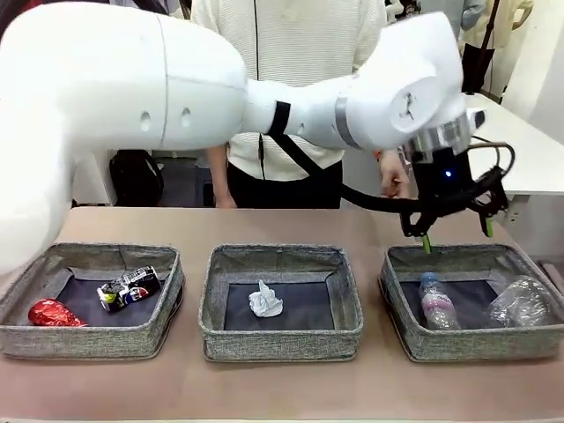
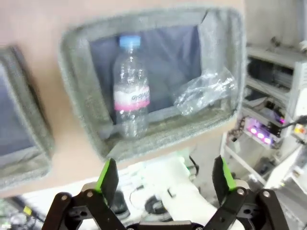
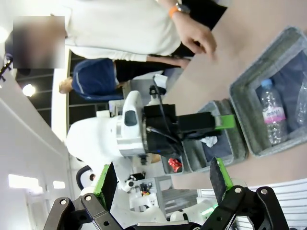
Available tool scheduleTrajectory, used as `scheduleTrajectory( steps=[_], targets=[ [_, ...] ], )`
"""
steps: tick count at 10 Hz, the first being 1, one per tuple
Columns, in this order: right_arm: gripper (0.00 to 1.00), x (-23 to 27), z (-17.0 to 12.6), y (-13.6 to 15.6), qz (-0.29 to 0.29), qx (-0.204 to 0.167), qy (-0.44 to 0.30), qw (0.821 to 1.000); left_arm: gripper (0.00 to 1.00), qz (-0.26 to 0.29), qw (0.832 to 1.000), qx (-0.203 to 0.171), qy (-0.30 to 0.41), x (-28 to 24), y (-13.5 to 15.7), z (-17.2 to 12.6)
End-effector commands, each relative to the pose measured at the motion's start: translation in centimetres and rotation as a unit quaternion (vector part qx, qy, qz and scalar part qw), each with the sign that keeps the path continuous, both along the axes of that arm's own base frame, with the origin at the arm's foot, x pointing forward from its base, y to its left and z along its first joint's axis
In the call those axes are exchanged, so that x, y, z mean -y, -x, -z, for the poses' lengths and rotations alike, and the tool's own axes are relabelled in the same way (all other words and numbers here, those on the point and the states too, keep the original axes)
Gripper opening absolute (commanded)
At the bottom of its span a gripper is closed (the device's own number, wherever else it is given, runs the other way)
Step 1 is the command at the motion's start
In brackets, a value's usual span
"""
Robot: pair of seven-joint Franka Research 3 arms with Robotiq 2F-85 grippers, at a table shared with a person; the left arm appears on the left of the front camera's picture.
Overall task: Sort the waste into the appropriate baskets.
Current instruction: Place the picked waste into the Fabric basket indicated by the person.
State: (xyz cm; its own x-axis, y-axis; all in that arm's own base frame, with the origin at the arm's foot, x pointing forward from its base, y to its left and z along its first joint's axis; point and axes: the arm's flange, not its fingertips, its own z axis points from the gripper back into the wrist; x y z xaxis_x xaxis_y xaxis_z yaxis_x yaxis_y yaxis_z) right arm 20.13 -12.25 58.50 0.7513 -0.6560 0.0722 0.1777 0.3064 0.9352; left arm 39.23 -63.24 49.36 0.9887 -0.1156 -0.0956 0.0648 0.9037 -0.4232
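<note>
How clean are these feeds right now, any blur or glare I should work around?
Front view: sharp, evenly lit, though the left arm blocks much of the background. Left wrist view: motion-blurred, soft basket edges, yet the bottle label stays visible. Right wrist view: rolled sideways, bright ceiling lights, wide-angle stretch.

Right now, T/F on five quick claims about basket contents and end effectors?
1. The small white paper ball lies in the middle grey woven basket. True.
2. The pink-labelled clear bottle stands upright. False: it lies flat in the right basket.
3. The red can shares the left basket with the dark multicoloured can. True.
4. The left end effector grips the clear plastic container. False: open, empty, above the right basket.
5. The right end effector is shut. False: open.
</note>
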Motion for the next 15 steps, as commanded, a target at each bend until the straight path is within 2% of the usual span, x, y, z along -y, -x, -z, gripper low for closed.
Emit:
scheduleTrajectory(
  steps=[1,2,3,4,5,6,7,8,9,10,11,13,14,15],
  targets=[
    [1.0,0.0,-0.2,0.0,-0.013,-0.001,-0.008,1.0,1.0,-0.027,0.999,-0.038,-0.001,-6.5,-2.3,-4.9],
    [1.0,-0.8,-0.4,-0.6,-0.018,-0.001,-0.014,1.0,1.0,-0.043,0.997,-0.061,0.026,-11.9,-3.4,-7.8],
    [1.0,-2.4,-0.5,-2.1,-0.043,-0.004,-0.017,0.999,1.0,-0.067,0.994,-0.067,0.059,-18.3,-4.1,-10.7],
    [1.0,-4.5,-0.7,-3.6,-0.069,-0.008,-0.02,0.997,1.0,-0.111,0.99,-0.053,0.071,-23.5,-4.2,-12.5],
    [1.0,-6.8,-1.0,-5.2,-0.095,-0.012,-0.029,0.995,1.0,-0.139,0.985,-0.05,0.088,-28.4,-4.3,-13.5],
    [1.0,-9.2,-1.1,-6.7,-0.114,-0.017,-0.034,0.993,1.0,-0.142,0.981,-0.068,0.117,-33.0,-4.2,-13.9],
    [1.0,-12.1,-1.2,-8.4,-0.135,-0.022,-0.044,0.99,1.0,-0.172,0.972,-0.068,0.144,-38.2,-4.0,-13.7],
    [1.0,-14.7,-1.3,-10.0,-0.15,-0.03,-0.063,0.986,1.0,-0.167,0.967,-0.06,0.181,-42.6,-3.3,-13.3],
    [1.0,-17.5,-1.3,-11.7,-0.158,-0.048,-0.087,0.982,1.0,-0.152,0.961,-0.03,0.229,-47.0,-2.1,-13.0],
    [1.0,-20.0,-1.0,-13.6,-0.143,-0.089,-0.119,0.978,1.0,-0.135,0.955,0.019,0.265,-51.1,0.0,-12.7],
    [1.0,-22.3,-0.3,-15.4,-0.126,-0.151,-0.172,0.965,1.0,-0.112,0.94,0.062,0.318,-55.4,2.5,-11.9],
    [1.0,-23.9,1.6,-17.2,-0.164,-0.196,-0.203,0.945,1.0,-0.061,0.879,0.077,0.466,-61.6,5.8,-10.3],
    [1.0,-22.5,2.9,-17.5,-0.146,-0.155,-0.161,0.964,1.0,-0.035,0.857,0.073,0.509,-63.8,6.4,-8.8],
    [1.0,-19.0,2.4,-16.6,-0.168,-0.117,-0.182,0.962,1.0,0.039,0.841,0.01,0.54,-65.5,5.6,-6.3]
  ],
)
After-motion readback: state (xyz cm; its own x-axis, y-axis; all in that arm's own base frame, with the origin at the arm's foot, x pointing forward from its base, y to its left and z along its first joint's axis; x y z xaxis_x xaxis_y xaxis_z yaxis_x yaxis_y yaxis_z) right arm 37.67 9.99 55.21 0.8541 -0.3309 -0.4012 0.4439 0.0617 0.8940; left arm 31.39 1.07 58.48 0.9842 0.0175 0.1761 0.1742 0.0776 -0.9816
